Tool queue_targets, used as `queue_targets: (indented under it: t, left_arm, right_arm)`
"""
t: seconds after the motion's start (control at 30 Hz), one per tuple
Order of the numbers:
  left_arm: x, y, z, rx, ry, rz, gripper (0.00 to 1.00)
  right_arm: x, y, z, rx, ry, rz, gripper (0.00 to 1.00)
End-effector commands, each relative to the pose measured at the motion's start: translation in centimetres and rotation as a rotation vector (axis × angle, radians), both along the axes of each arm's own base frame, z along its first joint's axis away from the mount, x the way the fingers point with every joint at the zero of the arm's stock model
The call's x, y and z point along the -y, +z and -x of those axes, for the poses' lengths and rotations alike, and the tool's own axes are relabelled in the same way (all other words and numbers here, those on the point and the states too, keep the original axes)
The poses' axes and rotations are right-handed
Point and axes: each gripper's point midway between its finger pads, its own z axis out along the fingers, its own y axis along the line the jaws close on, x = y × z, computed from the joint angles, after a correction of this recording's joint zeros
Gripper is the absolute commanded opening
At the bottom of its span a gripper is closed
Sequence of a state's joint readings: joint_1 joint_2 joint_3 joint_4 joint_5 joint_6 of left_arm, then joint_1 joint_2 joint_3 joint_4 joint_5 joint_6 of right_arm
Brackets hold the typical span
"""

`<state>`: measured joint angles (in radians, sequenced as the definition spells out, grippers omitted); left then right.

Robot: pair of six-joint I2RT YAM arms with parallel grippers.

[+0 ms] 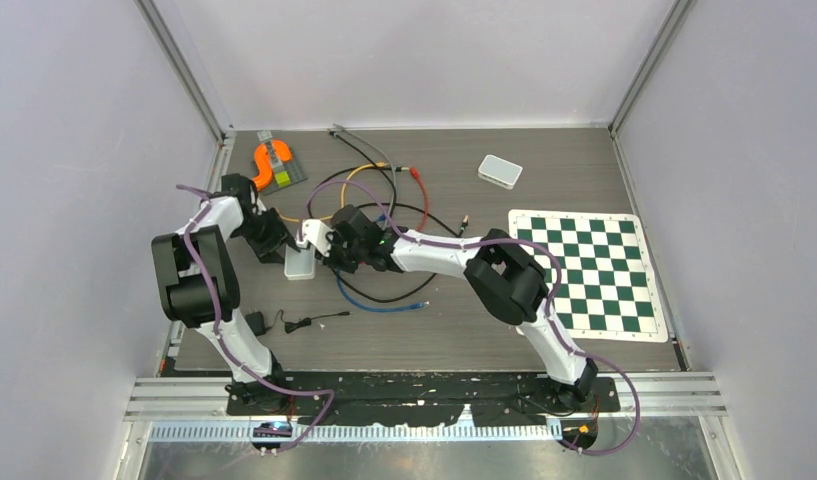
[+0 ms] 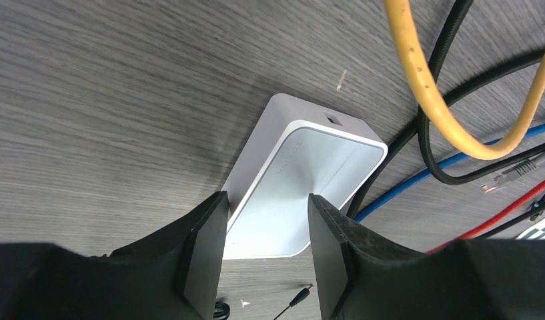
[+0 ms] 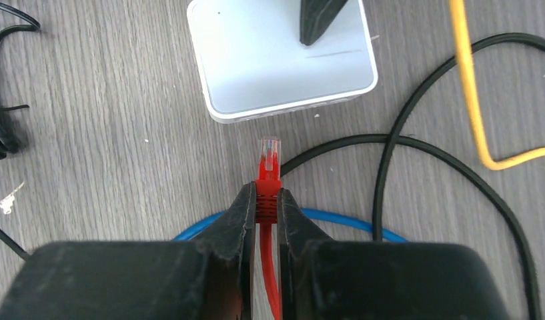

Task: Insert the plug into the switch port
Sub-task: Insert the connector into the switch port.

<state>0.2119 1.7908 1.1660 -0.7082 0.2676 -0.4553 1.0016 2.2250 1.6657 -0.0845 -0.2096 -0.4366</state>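
- Plug (image 3: 268,167), ribbed red, clear-tipped, is sitting pinched in right gripper (image 3: 266,203), just short of smooth white switch (image 3: 256,67).
- Left gripper (image 2: 263,220) is straddling switch, grip unclear.

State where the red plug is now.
In the right wrist view, the red plug is pinched in the right gripper, its clear tip just short of the white switch.

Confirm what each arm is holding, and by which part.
Right jaws pinch the red cable by its boot, just behind the clear plug. Left jaws straddle the white switch at its near end; whether they grip it cannot be told.
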Motion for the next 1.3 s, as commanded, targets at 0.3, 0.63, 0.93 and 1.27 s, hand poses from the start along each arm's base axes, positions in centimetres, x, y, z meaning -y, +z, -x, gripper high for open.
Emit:
queue_targets:
  t: [0.3,0.63,0.93,1.27]
  left_arm:
    - [0.9,0.4,-1.2,0.009,-0.060,0.082,0.47]
    - [1.3,0.0,-0.4,-0.017,-0.095,0.106,0.46]
    - [3.0,0.3,0.1,-0.040,-0.098,0.208,0.42]
    - [5.1,0.2,2.1,-0.060,-0.073,0.318,0.35]
  right_arm:
    - [-2.6,-0.9,0.8,-0.044,-0.047,-0.057,0.05]
    - [-3.1,-0.4,-0.4,-0.038,-0.110,-0.081,0.05]
    - [-3.7,-0.1,0.5,-0.051,-0.086,-0.188,0.05]
    - [-4.3,1.6,-0.2,-0.044,-0.139,-0.283,0.05]
